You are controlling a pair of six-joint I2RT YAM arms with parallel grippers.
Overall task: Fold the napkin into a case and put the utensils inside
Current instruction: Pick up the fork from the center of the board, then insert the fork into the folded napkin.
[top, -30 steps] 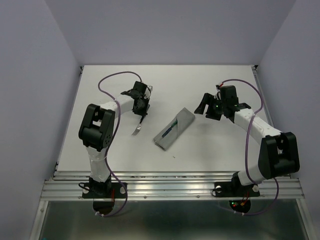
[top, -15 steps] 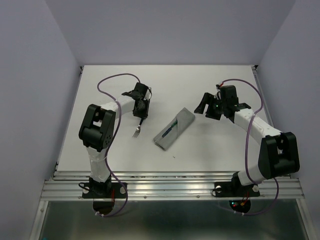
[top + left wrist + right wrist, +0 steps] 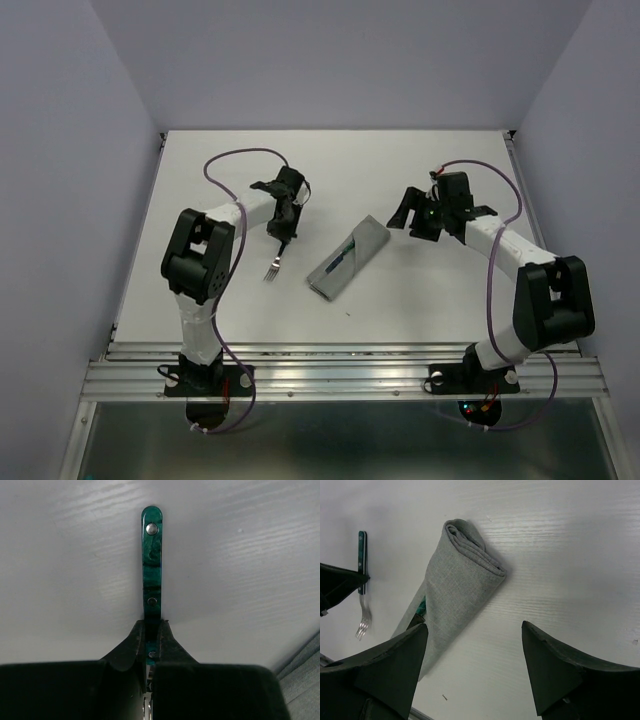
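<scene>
Two left fingers (image 3: 131, 647) pinching fork (image 3: 151, 555), right fingers (image 3: 560, 665) wide, apparently empty

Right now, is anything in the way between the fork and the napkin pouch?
No, nothing visible. The left gripper is shut on the fork by its handle, and only table shows between the fork and the case beside it.

Fork (image 3: 272, 266) left of case (image 3: 348, 258), both on table (image 3: 400, 165)
</scene>
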